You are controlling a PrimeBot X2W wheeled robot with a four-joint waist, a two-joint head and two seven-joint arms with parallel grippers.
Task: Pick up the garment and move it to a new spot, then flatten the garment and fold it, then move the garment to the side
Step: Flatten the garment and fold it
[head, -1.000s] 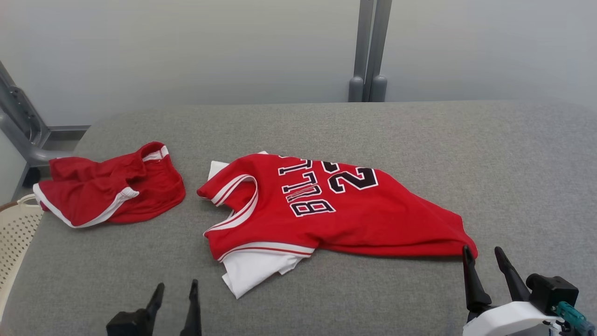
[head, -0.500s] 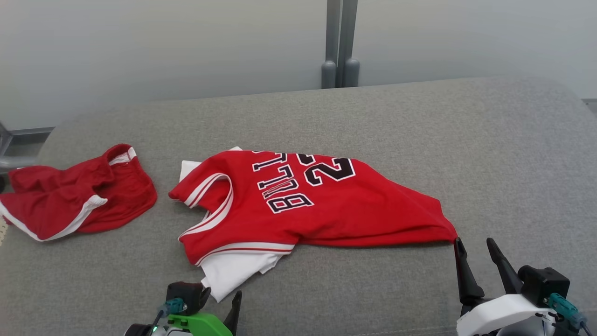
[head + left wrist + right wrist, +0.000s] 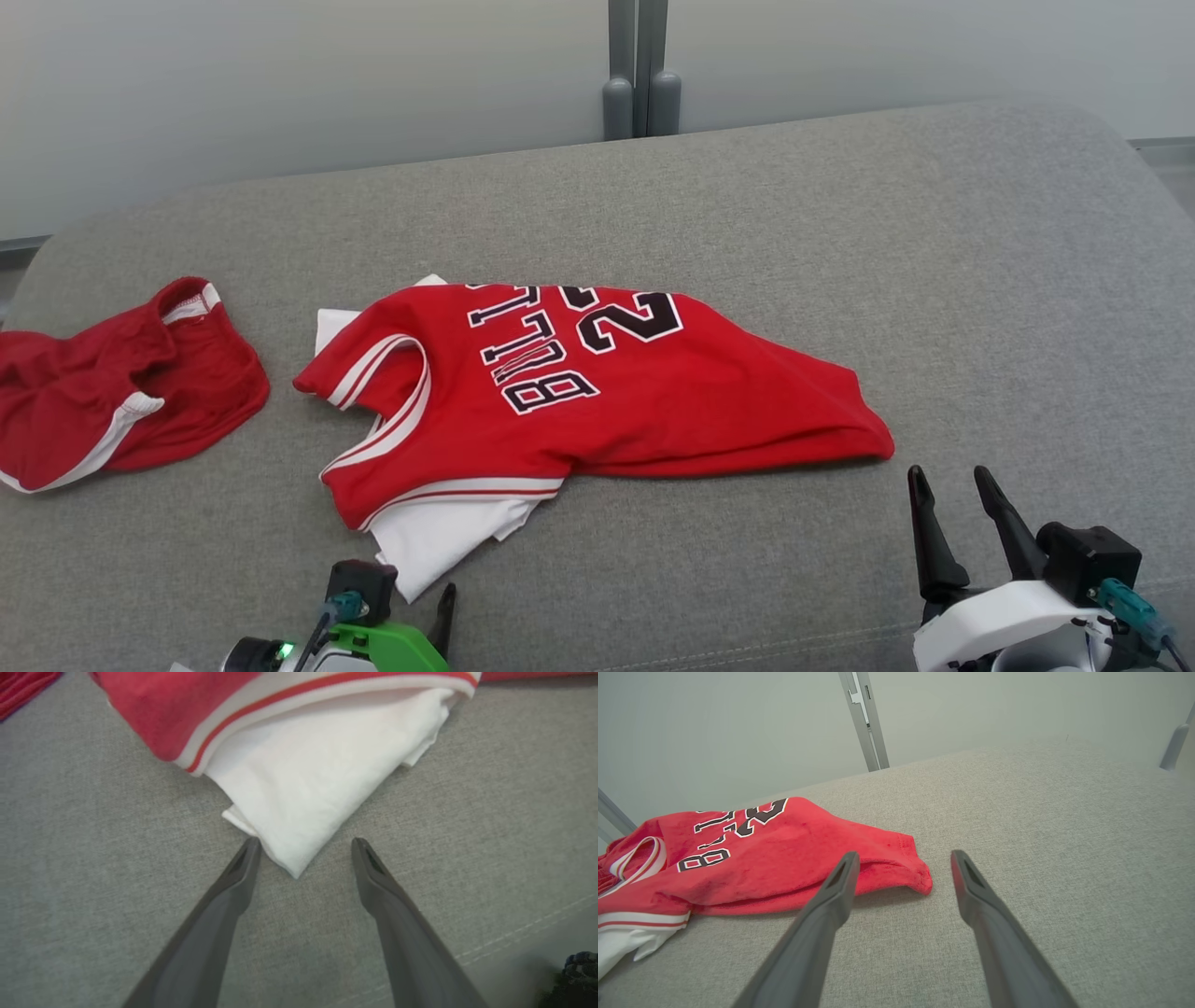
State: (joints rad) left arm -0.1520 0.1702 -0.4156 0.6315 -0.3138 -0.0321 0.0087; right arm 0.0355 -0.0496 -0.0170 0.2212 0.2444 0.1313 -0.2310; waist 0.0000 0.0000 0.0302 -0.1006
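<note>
A red jersey (image 3: 597, 392) with black lettering and a white under-sleeve (image 3: 439, 546) lies crumpled on the grey cushioned surface (image 3: 840, 233). My left gripper (image 3: 411, 597) sits at the bottom of the head view, open. In the left wrist view, the left gripper (image 3: 304, 842) has the sleeve's pointed corner (image 3: 294, 870) lying between its fingertips, ungripped. My right gripper (image 3: 948, 476) is open at the lower right, just short of the jersey's hem corner (image 3: 878, 448). In the right wrist view, the right gripper (image 3: 904, 855) points at that hem corner (image 3: 920, 882).
Red shorts (image 3: 112, 392) with white trim lie bunched at the left. A grey post (image 3: 639, 70) stands behind the surface against a pale wall. Bare grey cushion stretches to the right and behind the jersey.
The head camera has swung, shifting the whole picture left. My left gripper has come in from the left to the white sleeve corner. The right gripper stays open by the hem.
</note>
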